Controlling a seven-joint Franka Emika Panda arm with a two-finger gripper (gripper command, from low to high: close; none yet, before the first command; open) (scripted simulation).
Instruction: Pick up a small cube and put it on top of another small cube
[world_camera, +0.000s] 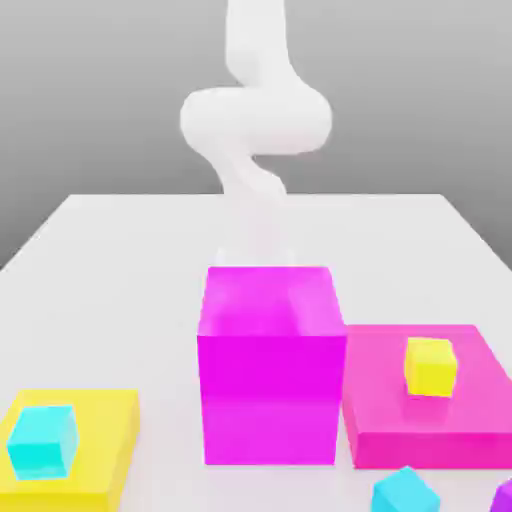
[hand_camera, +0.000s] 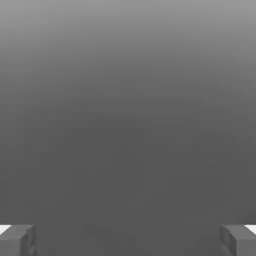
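Exterior view: white robot arm rises at the far side of a pale grey tabletop, its lower end dropping behind a tall glossy magenta block, so the hand itself is hard to make out here. Toward this view's left, a small bright cyan cube sits on a flat yellow slab. A second small cyan cube lies on the table at the near edge, tilted, just beside a small purple cube. A small yellow cube rests on a flat magenta slab, which touches or nearly touches the tall block.

Hand view: gripper with jaws spread wide, grey fingertips at opposite edges. Nothing between them; plain grey background beyond. Both cyan cubes lie well apart from the jaws.
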